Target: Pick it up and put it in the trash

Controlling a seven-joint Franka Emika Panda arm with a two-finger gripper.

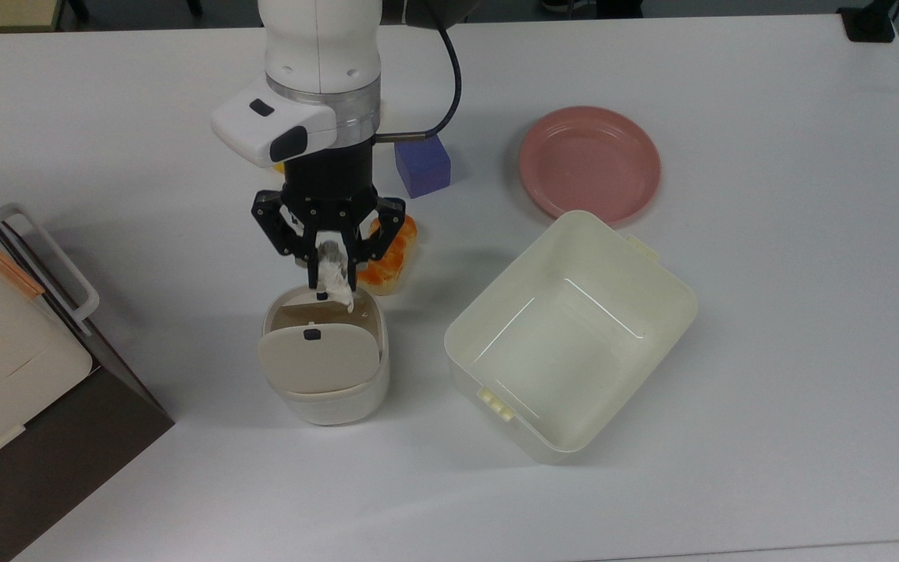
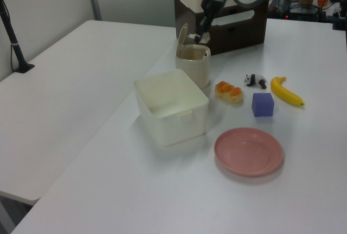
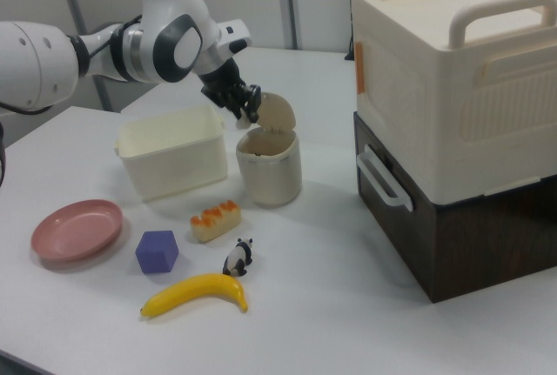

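The small crumpled wad of white tissue paper (image 1: 332,278) hangs pinched between the closed fingers of the black two-finger gripper (image 1: 330,273), its loose end trailing down. It sits in the air directly above the back edge of the small cream-white rounded bin (image 1: 327,396), whose swing lid (image 1: 317,357) is tipped up, leaving the mouth open just under the wad. Judging from the top view, a short descent should put it inside. The glazed orange bread roll (image 1: 389,267) lies just beside the bin
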